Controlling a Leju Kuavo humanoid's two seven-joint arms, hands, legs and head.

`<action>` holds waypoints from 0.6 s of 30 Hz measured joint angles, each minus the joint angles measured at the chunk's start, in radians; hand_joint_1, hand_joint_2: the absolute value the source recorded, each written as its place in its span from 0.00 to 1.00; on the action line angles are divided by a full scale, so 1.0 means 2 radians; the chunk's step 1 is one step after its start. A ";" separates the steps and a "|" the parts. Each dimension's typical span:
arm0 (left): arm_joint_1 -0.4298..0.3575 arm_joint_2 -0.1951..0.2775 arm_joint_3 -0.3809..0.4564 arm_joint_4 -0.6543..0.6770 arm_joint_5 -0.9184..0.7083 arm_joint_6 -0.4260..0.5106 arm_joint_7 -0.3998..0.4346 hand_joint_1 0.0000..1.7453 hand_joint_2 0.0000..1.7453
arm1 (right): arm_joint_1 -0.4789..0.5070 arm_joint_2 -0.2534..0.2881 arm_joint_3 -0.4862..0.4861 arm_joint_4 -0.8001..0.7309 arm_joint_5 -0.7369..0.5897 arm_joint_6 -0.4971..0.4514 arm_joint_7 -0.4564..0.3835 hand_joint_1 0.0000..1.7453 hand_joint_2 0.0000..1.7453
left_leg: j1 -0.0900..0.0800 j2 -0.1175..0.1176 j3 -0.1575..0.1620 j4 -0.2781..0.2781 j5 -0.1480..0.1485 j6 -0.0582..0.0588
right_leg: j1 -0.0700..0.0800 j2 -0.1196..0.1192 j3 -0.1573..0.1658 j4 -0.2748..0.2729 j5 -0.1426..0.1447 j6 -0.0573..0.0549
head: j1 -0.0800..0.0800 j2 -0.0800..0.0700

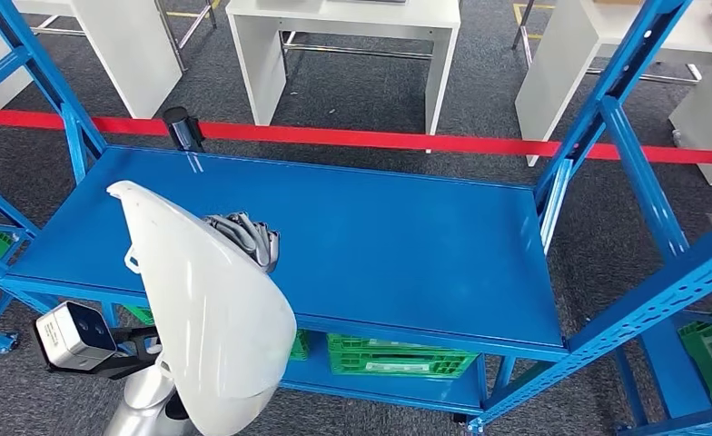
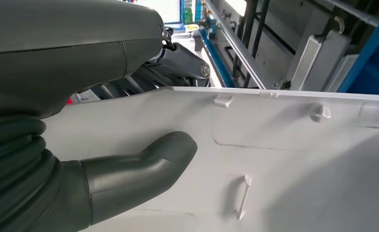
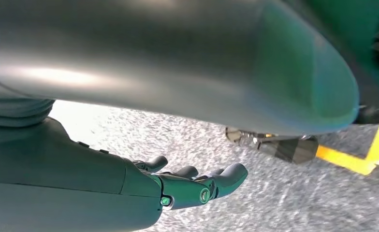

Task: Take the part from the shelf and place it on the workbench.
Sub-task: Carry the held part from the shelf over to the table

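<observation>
Head view: left robot hand [image 1: 243, 238] grips large white moulded plastic panel [image 1: 209, 318], long axis 11-to-5 o'clock, over near-left edge of blue metal shelf [image 1: 407, 245].

Left wrist view: thumb presses panel's ribbed face.

Right wrist view: right robot hand [image 3: 197, 186] empty, fingers loosely extended, above floor; left nearer.

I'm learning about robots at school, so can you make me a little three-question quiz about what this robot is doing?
1. True or false: the left hand holds the white part.
2. What colour is the shelf below the part? A) red B) blue C) yellow
3. Fill in: under the shelf top sit ______ crates.

Key:
1. True; in the left wrist view the thumb presses on the part.
2. B.
3. Green.

Bonus fact: the right hand hangs over the floor, holding nothing.
</observation>
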 joint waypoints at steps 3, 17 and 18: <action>0.007 0.000 -0.001 -0.008 0.000 0.000 0.000 1.00 1.00 | -0.001 -0.003 -0.002 0.000 0.000 0.001 0.007 0.00 0.00 | 0.002 0.002 -0.005 0.007 -0.001 -0.005 | -0.001 -0.003 0.051 -0.079 0.035 0.000 | 0.001 0.000; 0.014 0.002 -0.004 -0.021 -0.006 -0.012 -0.007 1.00 1.00 | -0.005 -0.007 -0.013 0.000 -0.019 0.007 0.004 0.00 0.00 | 0.003 -0.002 -0.021 0.112 -0.065 -0.034 | 0.002 -0.004 0.032 -0.125 0.077 -0.031 | -0.005 0.000; 0.014 0.002 -0.004 -0.021 -0.007 -0.013 -0.007 1.00 1.00 | -0.005 -0.008 -0.015 0.000 -0.021 0.009 0.004 0.00 0.00 | 0.003 -0.003 0.004 0.074 -0.053 -0.032 | 0.002 -0.004 0.029 -0.125 0.081 -0.029 | -0.005 0.000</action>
